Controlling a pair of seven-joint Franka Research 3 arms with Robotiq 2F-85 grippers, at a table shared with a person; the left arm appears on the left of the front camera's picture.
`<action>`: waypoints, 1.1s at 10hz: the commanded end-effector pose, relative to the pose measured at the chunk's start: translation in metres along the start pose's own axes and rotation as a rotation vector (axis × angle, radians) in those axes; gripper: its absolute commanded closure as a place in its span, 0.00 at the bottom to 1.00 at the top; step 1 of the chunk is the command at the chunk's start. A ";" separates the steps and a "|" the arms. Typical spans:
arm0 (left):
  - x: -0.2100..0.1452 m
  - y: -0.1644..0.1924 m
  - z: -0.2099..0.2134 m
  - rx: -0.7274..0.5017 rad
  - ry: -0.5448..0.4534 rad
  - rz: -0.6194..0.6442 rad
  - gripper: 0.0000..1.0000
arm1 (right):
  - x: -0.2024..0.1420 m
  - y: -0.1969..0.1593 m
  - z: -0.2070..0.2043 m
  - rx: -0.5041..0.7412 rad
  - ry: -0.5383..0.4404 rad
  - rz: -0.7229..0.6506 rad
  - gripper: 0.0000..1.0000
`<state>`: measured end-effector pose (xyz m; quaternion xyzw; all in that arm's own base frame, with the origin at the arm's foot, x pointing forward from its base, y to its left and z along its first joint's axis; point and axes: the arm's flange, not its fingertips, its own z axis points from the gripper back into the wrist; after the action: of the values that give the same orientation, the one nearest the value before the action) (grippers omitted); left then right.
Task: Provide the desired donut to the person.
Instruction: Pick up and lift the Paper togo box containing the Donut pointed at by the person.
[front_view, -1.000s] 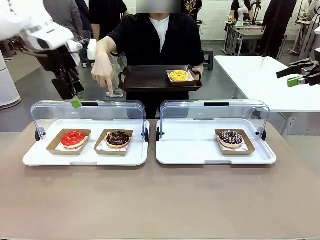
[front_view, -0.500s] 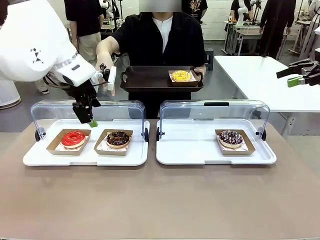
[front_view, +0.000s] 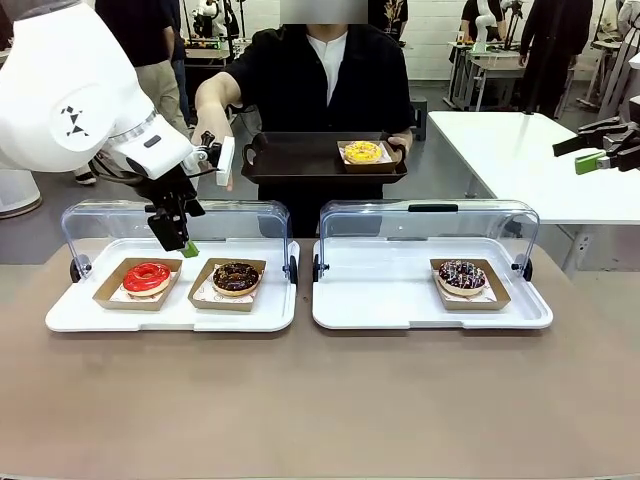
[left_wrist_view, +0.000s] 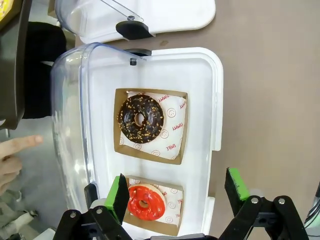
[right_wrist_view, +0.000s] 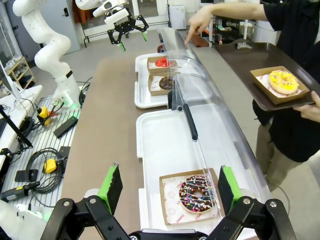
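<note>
Here, the brown surface (front_view: 320, 400) carries two white plastic trays with clear lids raised. The left tray (front_view: 80, 315) holds a red-glazed donut (front_view: 147, 277) and a chocolate donut with nut crumbs (front_view: 236, 277), each in a brown cardboard dish. The right tray (front_view: 380, 310) holds a chocolate donut with coloured sprinkles (front_view: 461, 275). The left end effector (front_view: 176, 242) hangs above the left tray, fingers spread wide, gripping nothing. The right end effector (right_wrist_view: 170, 190), equally open and empty, sits well off to the right. Beyond, the person (front_view: 320, 80) points a hand (right_wrist_view: 199, 22) down over the left lid and holds a dark tray (front_view: 300, 160) with a yellow donut (front_view: 362, 152).
</note>
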<state>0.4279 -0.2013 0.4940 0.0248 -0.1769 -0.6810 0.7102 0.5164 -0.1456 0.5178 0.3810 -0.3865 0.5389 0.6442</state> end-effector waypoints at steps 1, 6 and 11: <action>0.002 -0.001 -0.001 0.003 0.008 0.000 0.00 | 0.000 0.000 -0.001 -0.003 0.001 -0.007 0.00; -0.006 0.008 -0.018 -0.088 -0.015 -0.070 0.00 | 0.000 0.000 -0.001 -0.003 0.001 -0.007 0.00; -0.017 0.027 -0.075 -0.233 0.008 -0.164 0.00 | 0.000 0.000 -0.001 -0.003 0.001 -0.007 0.00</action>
<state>0.4649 -0.1994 0.4256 -0.0434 -0.1017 -0.7440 0.6589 0.5164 -0.1457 0.5178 0.3810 -0.3865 0.5388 0.6443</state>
